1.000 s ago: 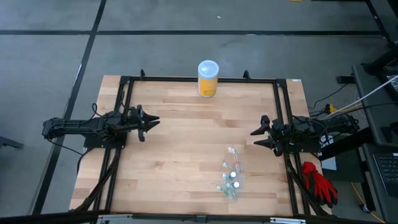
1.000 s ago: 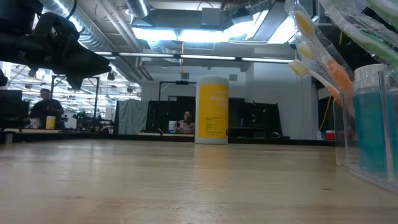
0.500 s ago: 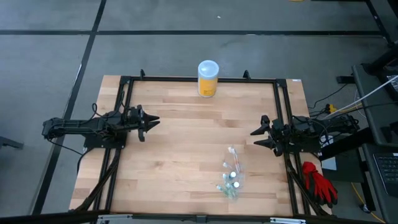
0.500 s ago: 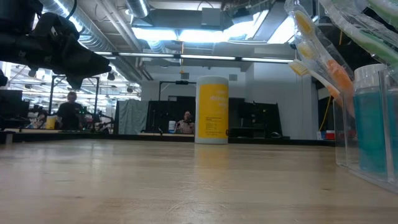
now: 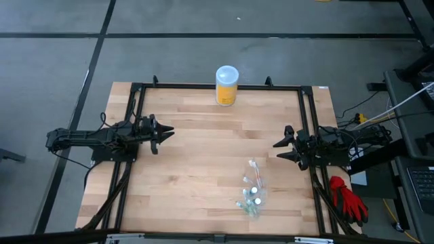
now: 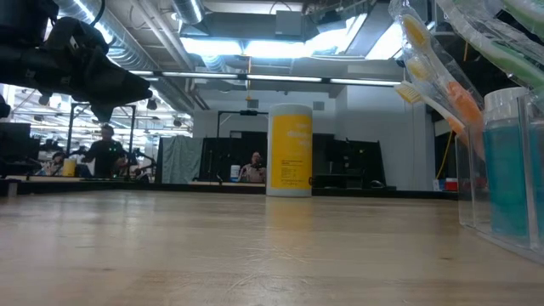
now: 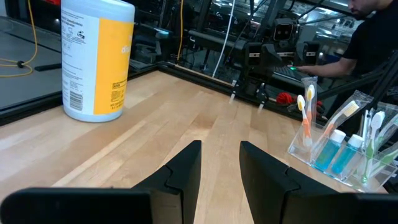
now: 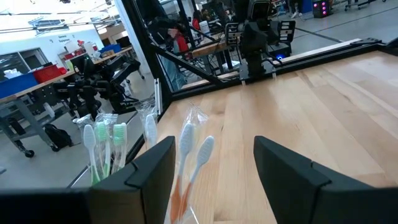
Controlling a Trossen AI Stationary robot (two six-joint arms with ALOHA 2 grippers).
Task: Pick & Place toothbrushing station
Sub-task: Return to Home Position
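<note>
The toothbrushing station (image 5: pixel 251 192) stands on the table's near right part: a clear plastic holder with several pale toothbrushes and teal-blue tubes. It also shows in the low view (image 6: pixel 489 127), the left wrist view (image 7: pixel 339 140) and the right wrist view (image 8: pixel 149 155). My left gripper (image 5: pixel 168 131) hovers partly shut at the table's left side, pointing right. My right gripper (image 5: pixel 278 150) hovers open at the right side, pointing left, a little beyond the station. Both are empty.
A yellow jar with a white lid (image 5: pixel 226 85) stands at the table's far edge, middle. A red glove (image 5: pixel 347 196) lies over the table's right edge. A black frame (image 5: pixel 217 87) runs round the tabletop. People move in the room behind (image 6: pixel 106 149).
</note>
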